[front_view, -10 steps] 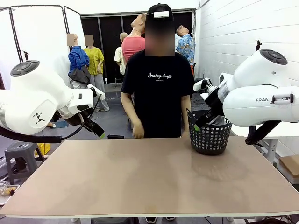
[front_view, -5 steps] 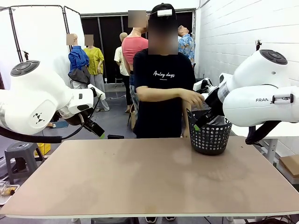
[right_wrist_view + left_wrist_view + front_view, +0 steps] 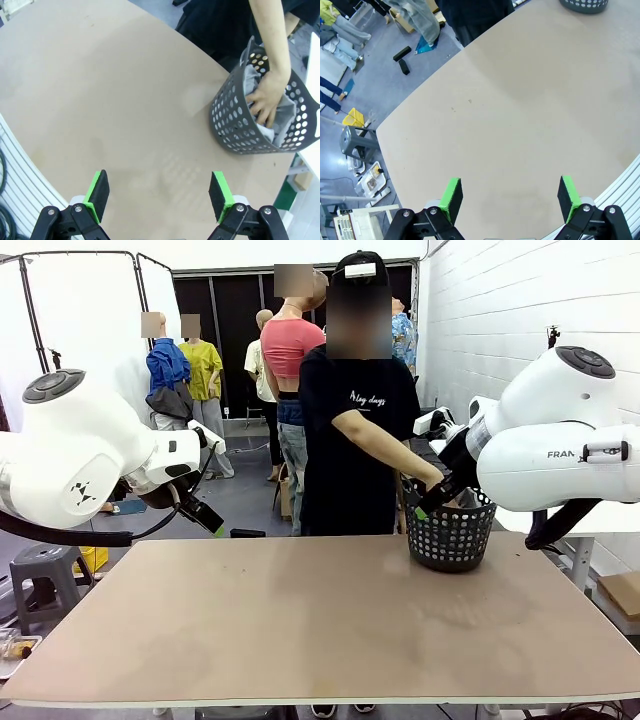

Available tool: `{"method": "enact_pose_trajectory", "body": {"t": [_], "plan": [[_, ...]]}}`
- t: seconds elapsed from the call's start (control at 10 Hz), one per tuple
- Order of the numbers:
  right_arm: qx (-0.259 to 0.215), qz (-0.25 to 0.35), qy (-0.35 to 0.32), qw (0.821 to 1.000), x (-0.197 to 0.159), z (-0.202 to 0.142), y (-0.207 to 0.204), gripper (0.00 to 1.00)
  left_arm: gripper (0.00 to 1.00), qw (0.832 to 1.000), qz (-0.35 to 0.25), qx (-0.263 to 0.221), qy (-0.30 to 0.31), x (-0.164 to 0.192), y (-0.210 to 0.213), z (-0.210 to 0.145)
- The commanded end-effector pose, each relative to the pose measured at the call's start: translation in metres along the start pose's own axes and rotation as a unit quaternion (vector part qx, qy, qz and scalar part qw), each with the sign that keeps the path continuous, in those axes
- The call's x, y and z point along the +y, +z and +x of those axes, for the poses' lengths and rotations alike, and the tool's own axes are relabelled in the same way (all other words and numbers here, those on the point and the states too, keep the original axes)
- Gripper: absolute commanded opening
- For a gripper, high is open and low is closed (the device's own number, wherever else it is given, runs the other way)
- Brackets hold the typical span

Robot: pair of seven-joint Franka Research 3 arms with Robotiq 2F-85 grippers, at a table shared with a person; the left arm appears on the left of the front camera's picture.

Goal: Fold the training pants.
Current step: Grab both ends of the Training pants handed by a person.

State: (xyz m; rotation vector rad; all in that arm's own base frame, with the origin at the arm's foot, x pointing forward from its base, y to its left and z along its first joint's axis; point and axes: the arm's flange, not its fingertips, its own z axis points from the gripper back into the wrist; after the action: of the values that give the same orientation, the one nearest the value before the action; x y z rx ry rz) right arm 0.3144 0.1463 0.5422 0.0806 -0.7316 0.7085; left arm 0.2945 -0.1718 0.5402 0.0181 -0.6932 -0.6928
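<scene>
On the right, the white right arm (image 3: 560, 435) carries the dark letters "FRAN", cut off past that, and at the far side a black T-shirt (image 3: 345, 455) bears small white script reading roughly "Analog days".

White brick wall (image 3: 520, 300) on rt, grey floor (image 3: 245, 498) — tan table (image 3: 300, 620) up front, stool (image 3: 40, 565) lt.

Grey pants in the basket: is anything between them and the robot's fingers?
Yes. The light grey soft training pants lie inside the dark perforated plastic basket, walled in, and the person's hand rests on them.
</scene>
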Motion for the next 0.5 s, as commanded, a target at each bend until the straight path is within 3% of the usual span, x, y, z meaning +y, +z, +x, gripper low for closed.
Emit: {"method": "enact_pose_trajectory", "body": {"t": [0.0,0.4], "plan": [[-0.001,0.001,-0.001,1.000,-0.0003,0.0000,-0.0005,1.00,1.00,1.000,0.000,-0.001,-0.006,0.0009,0.0011,0.0000],[-0.001,0.001,-0.001,1.000,-0.0003,0.0000,-0.0005,1.00,1.00,1.000,0.000,-0.001,-0.006,0.0009,0.0011,0.0000]]}}
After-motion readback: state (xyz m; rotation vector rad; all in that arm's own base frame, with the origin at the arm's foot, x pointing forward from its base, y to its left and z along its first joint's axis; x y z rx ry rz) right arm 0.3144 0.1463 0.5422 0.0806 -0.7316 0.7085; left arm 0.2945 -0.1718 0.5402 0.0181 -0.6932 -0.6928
